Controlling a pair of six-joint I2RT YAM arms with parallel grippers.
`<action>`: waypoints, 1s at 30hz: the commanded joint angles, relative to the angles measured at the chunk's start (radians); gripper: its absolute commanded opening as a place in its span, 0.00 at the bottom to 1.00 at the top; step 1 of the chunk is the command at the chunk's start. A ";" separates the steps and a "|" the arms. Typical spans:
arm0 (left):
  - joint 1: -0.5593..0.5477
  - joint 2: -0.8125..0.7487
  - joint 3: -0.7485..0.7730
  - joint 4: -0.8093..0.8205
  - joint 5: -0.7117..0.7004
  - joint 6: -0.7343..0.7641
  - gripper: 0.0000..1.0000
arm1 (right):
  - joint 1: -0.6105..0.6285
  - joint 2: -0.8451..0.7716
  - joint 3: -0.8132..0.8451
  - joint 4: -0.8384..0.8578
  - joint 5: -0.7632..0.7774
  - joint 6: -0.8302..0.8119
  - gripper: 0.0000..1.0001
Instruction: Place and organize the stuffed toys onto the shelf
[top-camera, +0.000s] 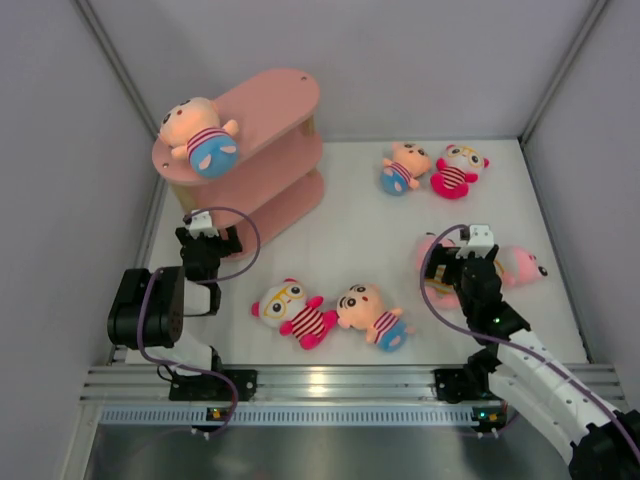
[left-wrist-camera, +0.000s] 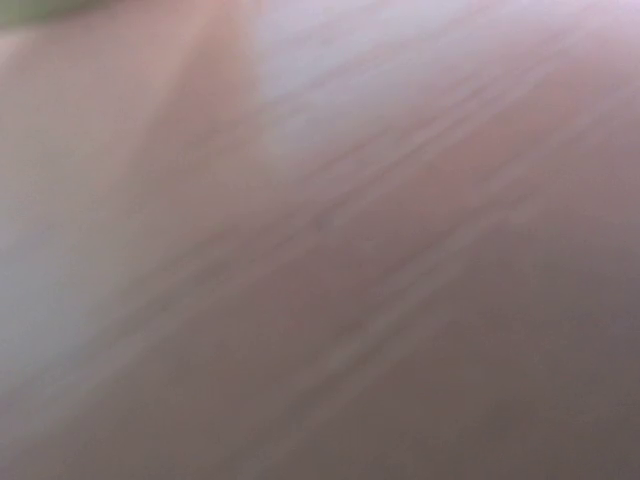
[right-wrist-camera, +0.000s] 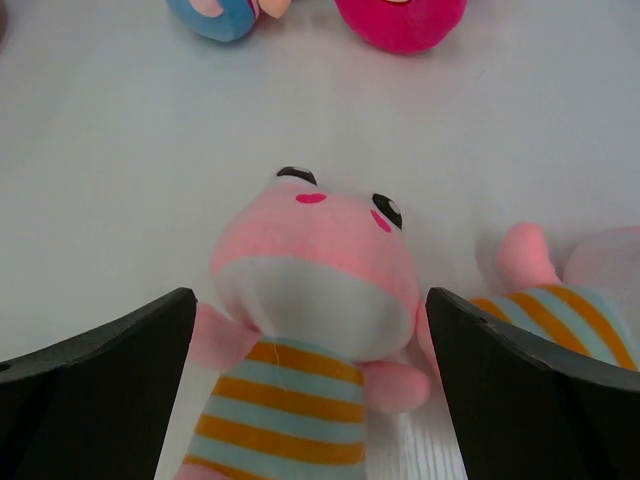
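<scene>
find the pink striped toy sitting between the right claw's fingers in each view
top external: right of centre, the pink striped toy peeks out left of the right claw, mostly hidden under it.
left wrist: not in it, only a pink blur.
right wrist: centre, between the open fingers.
shared landmark: the magenta toy farther back.

no readable text, labels, brands or numbers anywhere

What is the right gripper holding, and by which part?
Nothing yet: the right gripper is open, its fingers flanking the pink toy at its striped body.
</scene>
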 joint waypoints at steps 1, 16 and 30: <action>-0.029 0.011 0.022 -0.021 0.048 0.015 0.99 | 0.004 0.004 0.065 0.003 0.040 0.032 0.99; -0.021 -0.337 0.118 -0.545 0.239 0.165 0.99 | 0.004 -0.031 0.403 -0.379 -0.149 0.227 0.99; -0.021 -0.642 0.266 -1.306 0.313 0.360 0.99 | 0.004 -0.005 0.423 -0.586 -0.522 0.253 0.93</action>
